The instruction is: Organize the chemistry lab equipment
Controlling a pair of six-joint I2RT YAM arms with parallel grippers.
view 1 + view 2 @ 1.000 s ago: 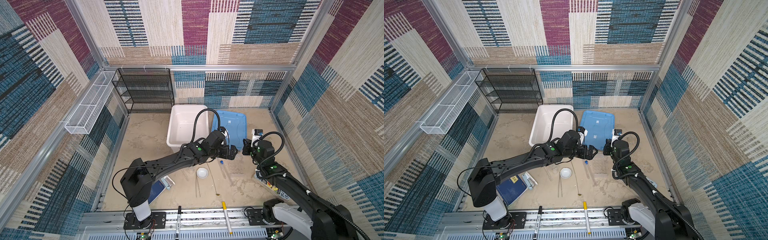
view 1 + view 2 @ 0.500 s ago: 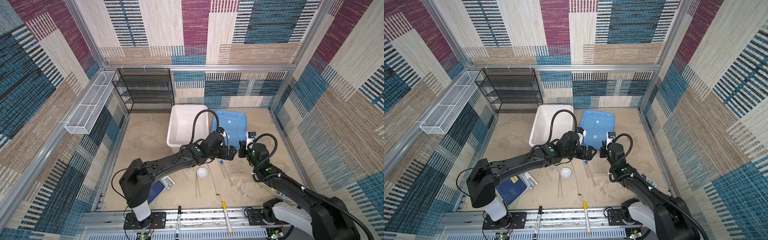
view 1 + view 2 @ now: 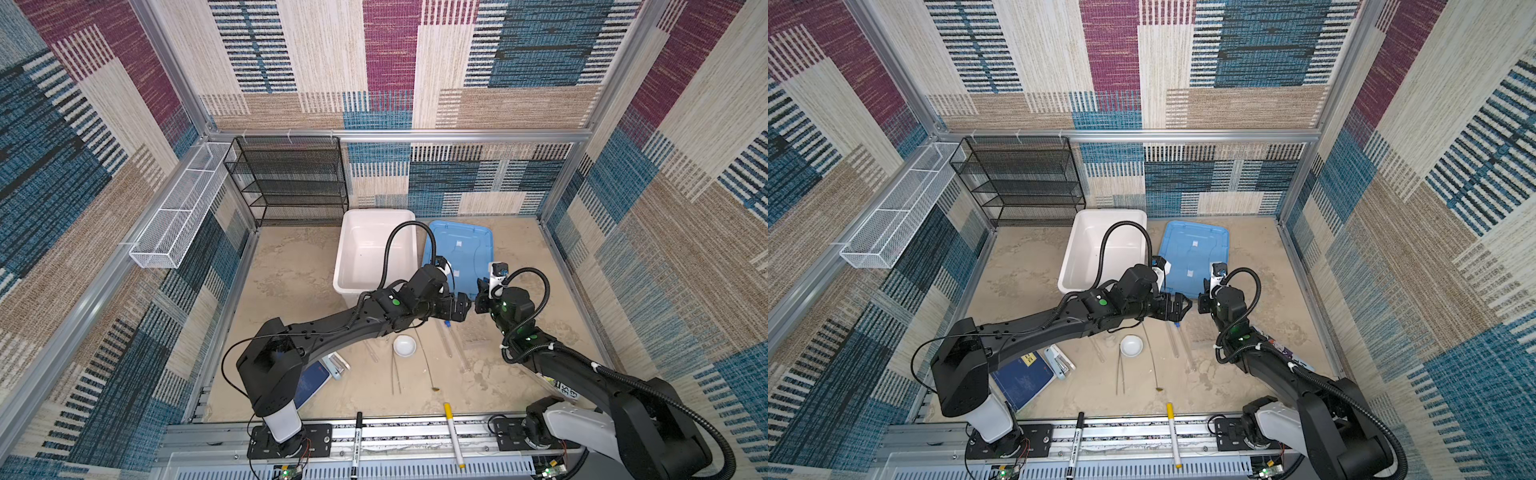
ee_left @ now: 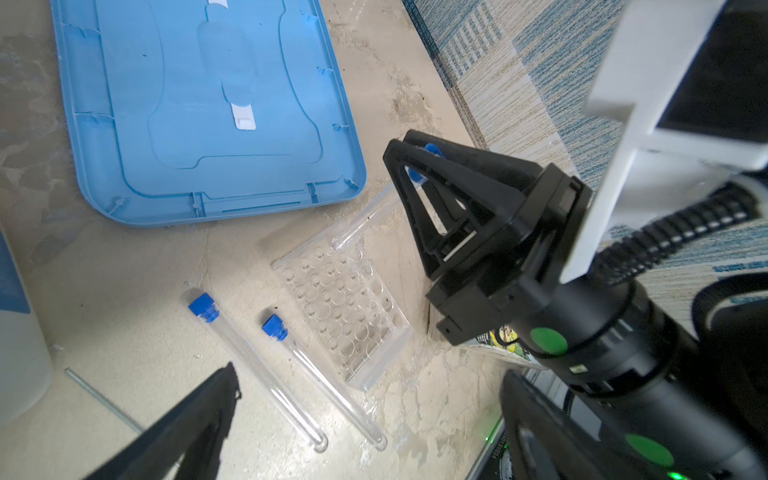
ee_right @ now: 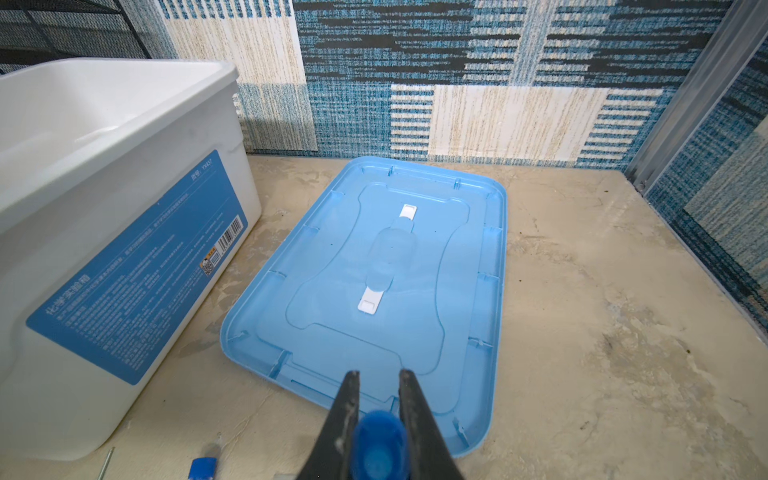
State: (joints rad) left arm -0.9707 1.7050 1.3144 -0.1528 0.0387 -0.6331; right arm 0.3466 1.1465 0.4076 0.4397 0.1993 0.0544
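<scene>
While the left gripper (image 3: pixel 463 307) hangs wide open above two loose test tubes (image 4: pixel 249 365), the right gripper (image 4: pixel 415 162) pinches a third tube (image 4: pixel 370 216) by its blue cap, tilted, its foot at the clear rack (image 4: pixel 345 307); best straightened upright before lowering.

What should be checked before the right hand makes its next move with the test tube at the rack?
1. Grip: right hand shut on the held test tube at its blue cap: ok.
2. Seating: tube's lower end in a hole of the clear rack: cannot tell; it slants down to the rack's edge.
3. Clearance: left hand open and empty: ok.
4. Remaining: other two test tubes racked: not ok; both lie on the table beside the rack.
5. Storage: white bin open, blue lid off beside it: ok.
</scene>
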